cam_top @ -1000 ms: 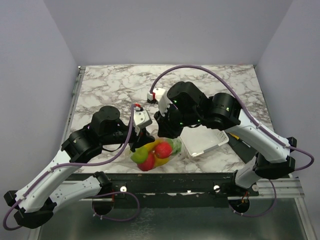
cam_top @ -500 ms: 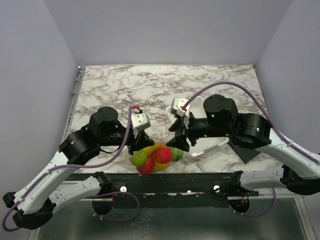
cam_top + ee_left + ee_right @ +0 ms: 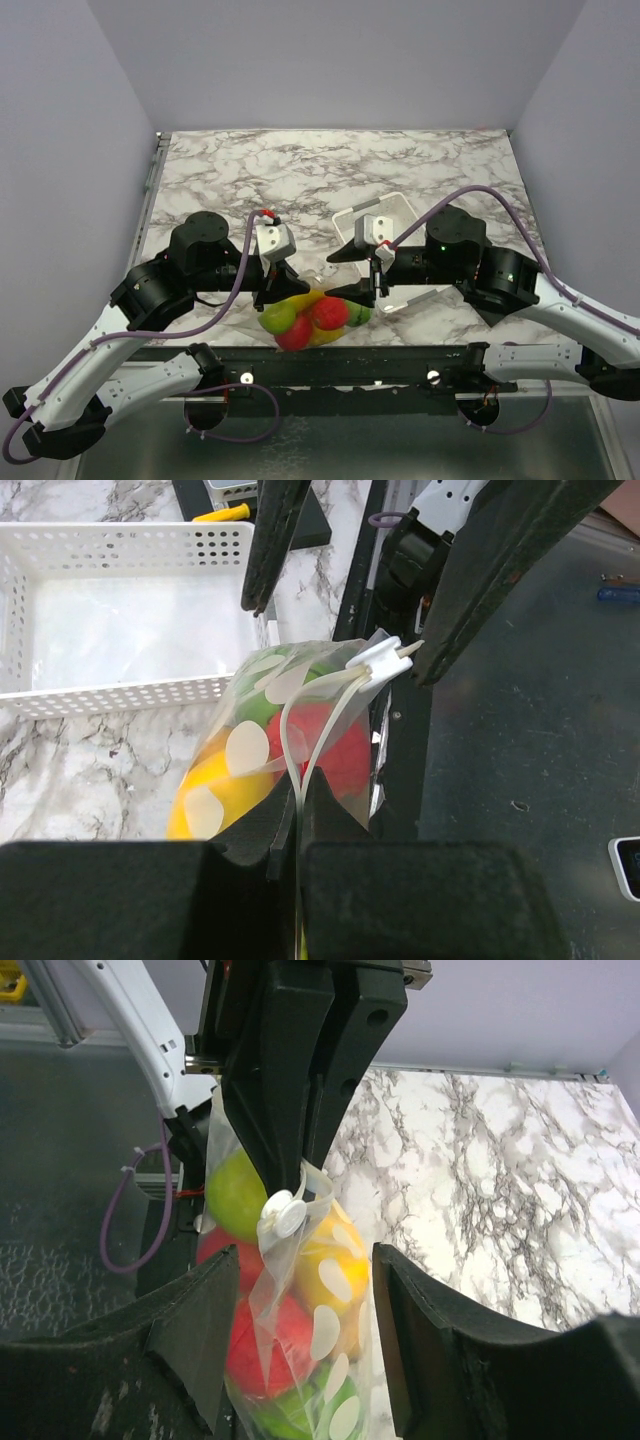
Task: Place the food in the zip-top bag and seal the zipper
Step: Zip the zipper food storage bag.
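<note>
Judging by what lies inside the pouch, the loading half of the job looks done: the food (image 3: pixel 236 1196), in light green, yellow, red and dark green, sits bunched in the zip-top bag (image 3: pixel 300 695), and no loose fruit shows on the marble table (image 3: pixel 480 1180) or in the white slotted basket (image 3: pixel 120 695). The bag hangs at the near edge of the table, just in front of the basket. It is held up by the left gripper (image 3: pixel 298 830), whose jaws are pinched tight on one end of the bag's top edge. The right gripper (image 3: pixel 307 1255) has its jaws spread wide, one finger on either side of the bag's upper part, gripping nothing that I can make out. What is left is the sealing. In the left wrist view the zipper (image 3: pixel 286 730) shows as two pale strips bowing apart between the pinch and a small white tab (image 3: pixel 283 1216) at the far end, so the mouth appears open along most of its length. The remaining work, as I read it, is for the right jaws to close on the white tab and pull it along the zipper to shut it.
</note>
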Action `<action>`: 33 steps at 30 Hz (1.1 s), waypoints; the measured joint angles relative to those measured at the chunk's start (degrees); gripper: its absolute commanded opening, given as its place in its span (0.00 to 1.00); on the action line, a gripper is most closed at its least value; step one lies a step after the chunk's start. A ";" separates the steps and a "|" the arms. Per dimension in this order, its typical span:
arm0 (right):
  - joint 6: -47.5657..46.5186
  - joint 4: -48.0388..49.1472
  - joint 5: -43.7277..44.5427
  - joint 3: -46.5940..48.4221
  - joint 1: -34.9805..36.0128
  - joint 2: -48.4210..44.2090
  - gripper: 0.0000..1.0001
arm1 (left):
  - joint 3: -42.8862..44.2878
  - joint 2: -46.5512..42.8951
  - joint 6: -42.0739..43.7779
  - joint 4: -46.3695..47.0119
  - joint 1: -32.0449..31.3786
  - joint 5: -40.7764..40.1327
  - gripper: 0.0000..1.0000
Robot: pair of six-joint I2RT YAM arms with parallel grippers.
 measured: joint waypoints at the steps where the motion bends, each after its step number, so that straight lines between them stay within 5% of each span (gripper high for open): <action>1: -0.11 0.42 0.00 0.00 0.00 0.22 0.58 | 0.04 0.02 -0.04 0.00 0.00 0.07 0.00; 22: -0.28 1.99 -0.02 -0.74 0.00 2.54 0.23 | 1.77 0.98 -0.61 0.26 0.00 0.81 0.00; 28: 0.13 2.12 -0.04 -0.74 0.00 2.69 0.01 | 1.77 1.09 -0.79 0.28 0.00 1.49 0.00; 33: 0.13 2.38 -0.28 -0.74 0.00 2.82 0.01 | 1.77 0.90 -0.76 0.26 0.00 1.53 0.03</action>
